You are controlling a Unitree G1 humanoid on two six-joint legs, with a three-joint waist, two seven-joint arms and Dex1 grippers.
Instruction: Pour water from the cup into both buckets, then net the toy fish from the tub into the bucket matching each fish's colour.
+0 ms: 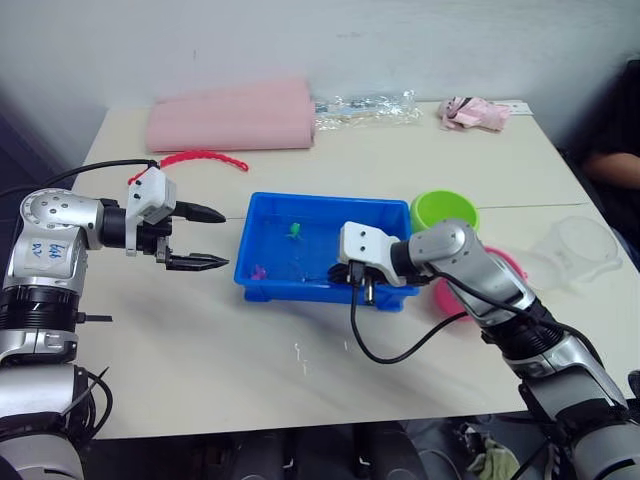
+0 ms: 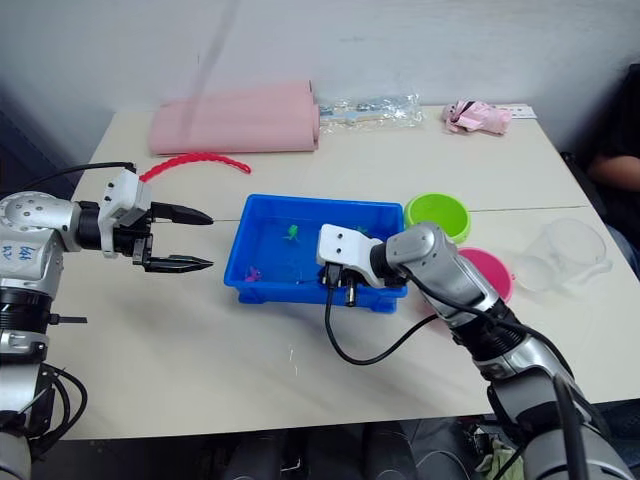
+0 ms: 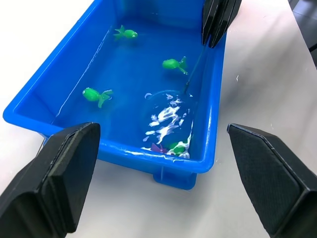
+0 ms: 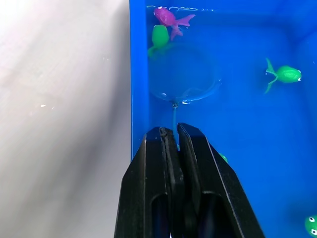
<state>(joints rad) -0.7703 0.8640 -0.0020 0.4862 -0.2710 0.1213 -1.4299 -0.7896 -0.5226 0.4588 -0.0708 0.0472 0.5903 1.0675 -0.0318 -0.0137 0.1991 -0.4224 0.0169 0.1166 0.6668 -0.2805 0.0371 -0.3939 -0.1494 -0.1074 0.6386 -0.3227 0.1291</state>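
net dipped in the tub, right tool pinching its handle

i see my right tool [image 4: 174, 136] closed tight on the thin dark wire handle of the small round blue-rimmed mesh net [image 4: 184, 74], holding it over the near wall of the shallow rectangular bright blue plastic tub [image 1: 262, 215]. the hoop sits in the water at the tub's near corner on my left, with a tiny magenta plastic fish [image 4: 171, 19] and a tiny green plastic fish [image 4: 159, 36] right at its rim; whether they are inside the mesh i cannot tell. other green fish [image 3: 174, 64] lie apart in the water.

my left tool [image 1: 205, 238] hovers just left of the tub with its two black fingers spread wide, holding nothing.

the lime green round plastic bucket [image 1: 444, 211] stands at the tub's far right corner, the hot pink bucket [image 2: 487, 272] just nearer, beside my right arm. the wide clear faceted plastic cup [image 2: 572, 248] stands on the white table [image 1: 400, 160], to the right of the buckets.
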